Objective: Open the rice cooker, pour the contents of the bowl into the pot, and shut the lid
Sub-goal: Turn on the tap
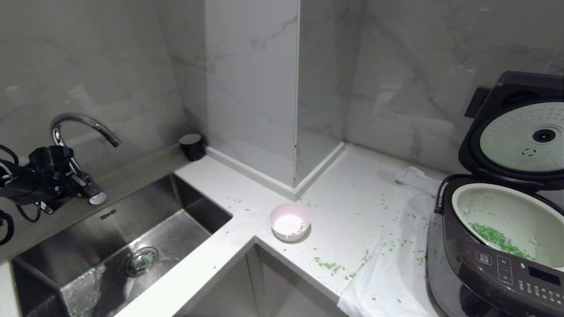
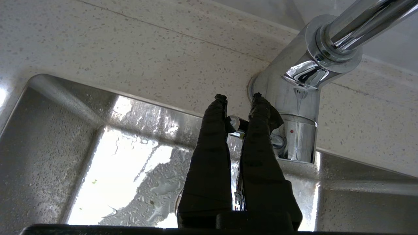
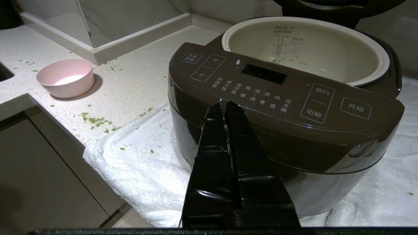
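Right gripper (image 3: 222, 105) fingers together before rice cooker (image 3: 284, 107).

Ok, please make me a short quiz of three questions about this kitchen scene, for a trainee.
1. True or false: the lid of the rice cooker is closed.
2. Where do most green bits lie? A) bowl B) pot C) sink
3. Fill in: the left hand is shut on the tap's ____.
Key: 1 false; 2 B; 3 lever.
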You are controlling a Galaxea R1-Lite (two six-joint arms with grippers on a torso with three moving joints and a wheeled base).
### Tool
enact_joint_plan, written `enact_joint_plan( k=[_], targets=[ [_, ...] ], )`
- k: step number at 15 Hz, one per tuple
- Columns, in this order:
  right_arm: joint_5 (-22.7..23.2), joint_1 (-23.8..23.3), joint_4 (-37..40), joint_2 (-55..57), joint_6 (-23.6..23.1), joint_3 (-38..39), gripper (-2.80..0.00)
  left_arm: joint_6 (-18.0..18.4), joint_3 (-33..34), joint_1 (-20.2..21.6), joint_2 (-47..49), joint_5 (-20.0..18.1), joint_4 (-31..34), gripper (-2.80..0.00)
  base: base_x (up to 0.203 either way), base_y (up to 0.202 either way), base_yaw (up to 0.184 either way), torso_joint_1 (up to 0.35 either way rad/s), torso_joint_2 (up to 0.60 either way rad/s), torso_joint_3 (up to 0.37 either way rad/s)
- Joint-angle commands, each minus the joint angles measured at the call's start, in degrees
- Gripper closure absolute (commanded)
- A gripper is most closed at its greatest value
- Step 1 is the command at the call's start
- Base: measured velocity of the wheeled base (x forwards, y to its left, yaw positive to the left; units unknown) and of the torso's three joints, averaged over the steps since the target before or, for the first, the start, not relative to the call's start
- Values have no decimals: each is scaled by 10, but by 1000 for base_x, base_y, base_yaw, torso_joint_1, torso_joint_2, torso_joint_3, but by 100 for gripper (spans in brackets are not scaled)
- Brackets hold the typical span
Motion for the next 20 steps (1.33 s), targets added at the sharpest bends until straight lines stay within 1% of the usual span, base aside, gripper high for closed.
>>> enact_joint_plan(
  k=[1,14,20],
  targets=[
    [0,0,0,1,0,0,0,-2,-1,0,-3,1,0,0,0,0,0,-7,7,40],
    [0,0,0,1,0,0,0,-1,1,-2,-11,1,12,0,0,0,0,0,0,0],
    [0,0,0,1,0,0,0,-2,-12,-1,-4,1,12,0,0,0,0,0,0,0]
  ],
)
